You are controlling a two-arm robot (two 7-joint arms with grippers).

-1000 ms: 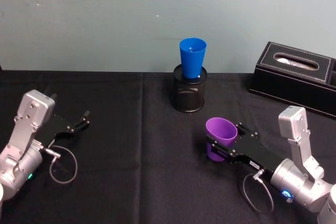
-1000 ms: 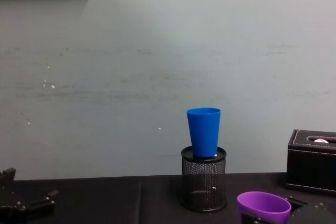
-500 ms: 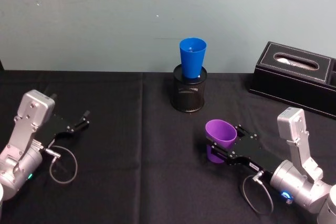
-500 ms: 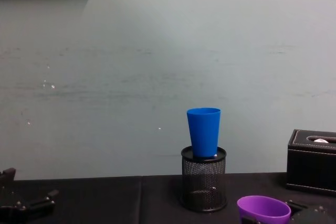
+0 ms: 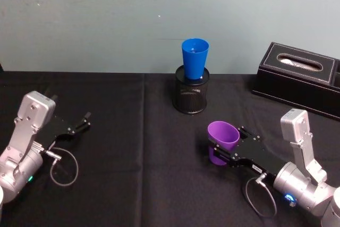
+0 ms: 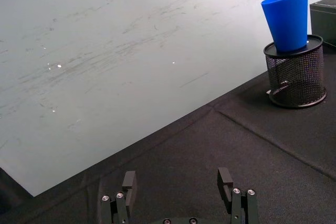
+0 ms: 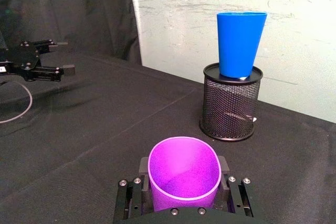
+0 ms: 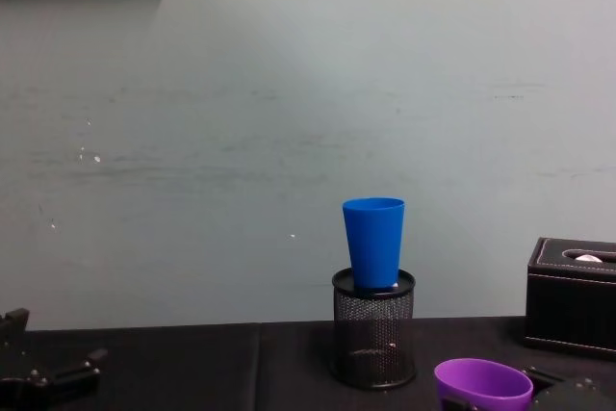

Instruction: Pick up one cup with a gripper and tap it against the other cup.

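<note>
Between right gripper (image 5: 224, 143) jaws: purple cup (image 5: 222, 133) clamped, mouth up | blue cup (image 5: 194, 57) well apart | left gripper (image 6: 177, 174) idle

Tall blue plastic tumbler (image 5: 194, 57) on black mesh holder (image 5: 191, 98), centre-rear of black-clothed tabletop (image 5: 133, 152). Wide purple plastic cup (image 5: 220, 133) before it, rightward, between right gripper (image 5: 227, 141) jaws. Black rectangular box (image 5: 297, 78) rear right. Left gripper (image 5: 79, 123) far left.
</note>
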